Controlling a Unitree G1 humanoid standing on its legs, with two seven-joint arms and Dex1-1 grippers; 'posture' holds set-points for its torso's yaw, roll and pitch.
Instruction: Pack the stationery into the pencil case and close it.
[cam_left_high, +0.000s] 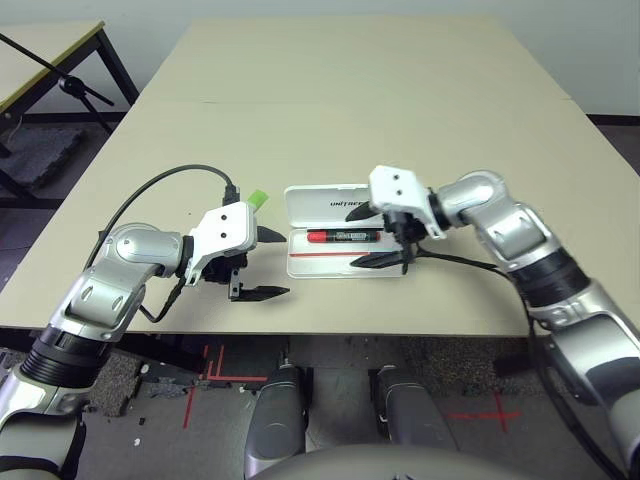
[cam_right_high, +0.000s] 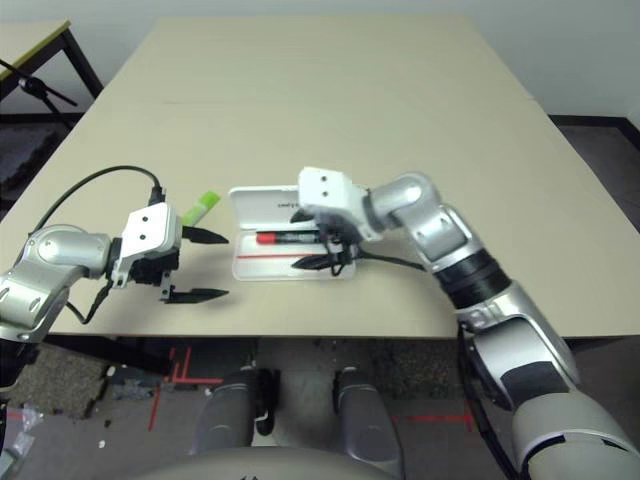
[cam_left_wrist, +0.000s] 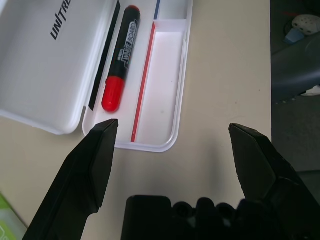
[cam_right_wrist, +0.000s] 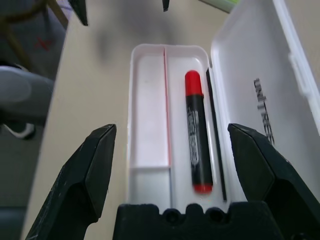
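Lying open near the middle of the table (cam_left_high: 400, 90), the pencil case (cam_left_high: 330, 262) is found with its lid (cam_left_high: 325, 204) raised toward the far side and its tray toward the near edge. One red marker (cam_left_high: 342, 237) is seen in the far compartment of the tray, lengthwise, just beside the hinge. The near compartment, beyond the red stripe, is seen to hold nothing. No tiny dark-grey and silver piece can be made out in these views.

The light-green bar (cam_left_high: 259, 199) is noted on the table to the left of the case, outside it, partly hidden behind the left gripper (cam_left_high: 262, 262).

The right gripper (cam_left_high: 375, 237) is held over the right part of the tray with its fingers spread wide and nothing between them; the marker is judged to be delivered. The left gripper is likewise found wide and empty, to the left of the case.

The bar is judged to be the next item. It is advised that it be taken across its narrow faces by the left gripper, carried clear of the raised lid, and lowered flat into the vacant near compartment. The right gripper should be drawn clear of the tray first, so that contact between the two claws is avoided.
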